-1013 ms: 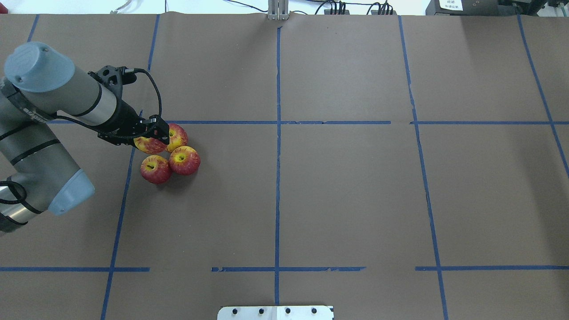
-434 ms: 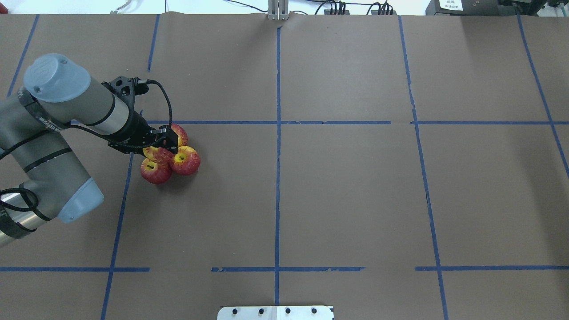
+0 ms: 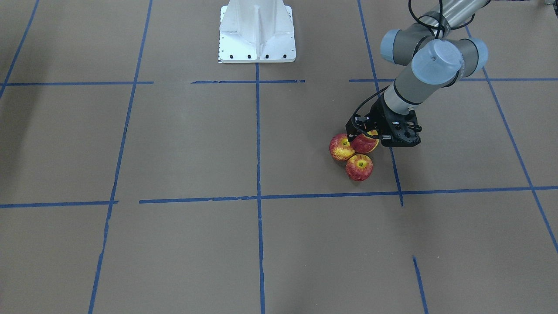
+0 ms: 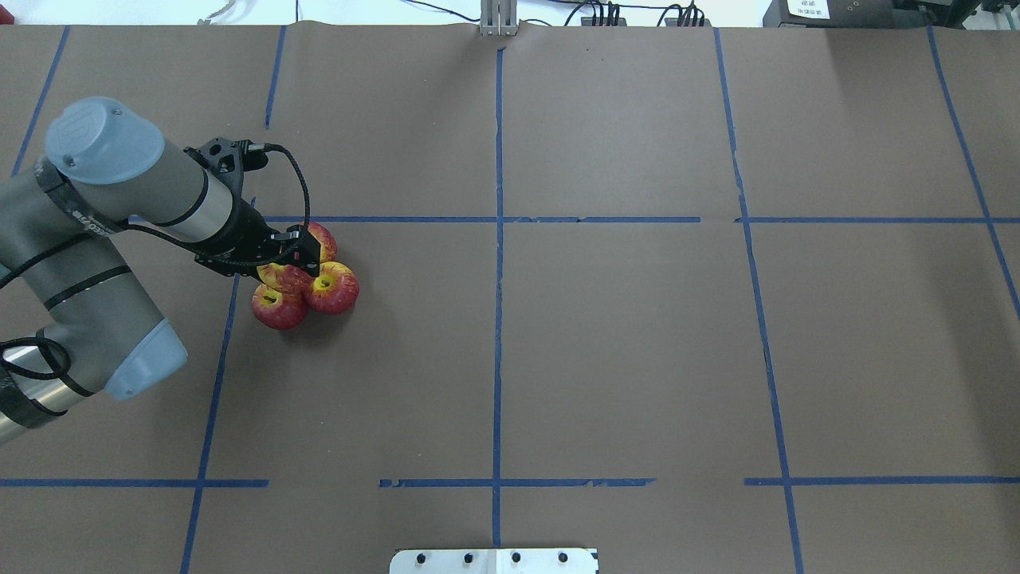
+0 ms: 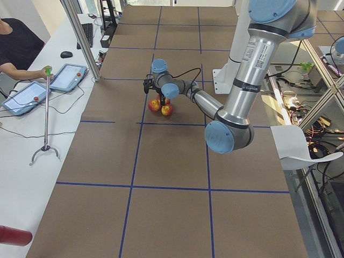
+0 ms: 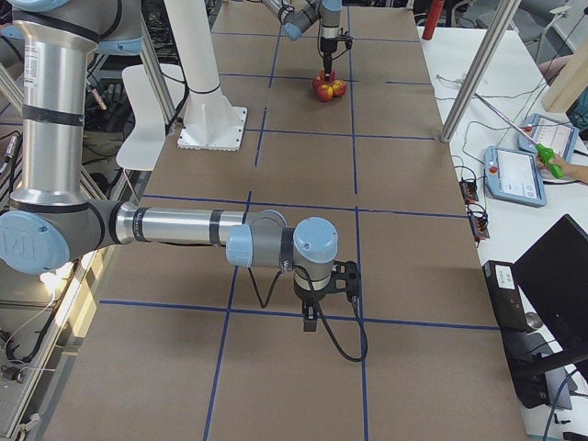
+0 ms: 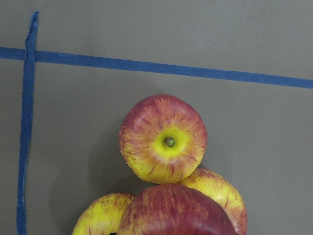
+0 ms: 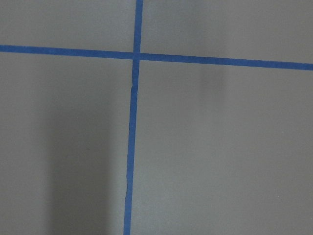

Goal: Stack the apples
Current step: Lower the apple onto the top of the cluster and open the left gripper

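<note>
Brown paper tabletop [image 4: 637,359], blue tape grid [image 4: 499,319] — all fruit on robot's left side.
Three apples [image 4: 335,291] clustered and touching, just beside a tape crossing; darker apple [image 7: 176,210] over middle of cluster, pinched between jaws of left gripper [image 4: 293,263]. Right gripper [image 6: 310,320] well apart, hanging over bare paper — jaw state cannot be told.

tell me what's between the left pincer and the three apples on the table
A fourth small round red-and-yellow apple, held in the left pincer over the three table apples, seen in overhead exterior and left wrist views.
</note>
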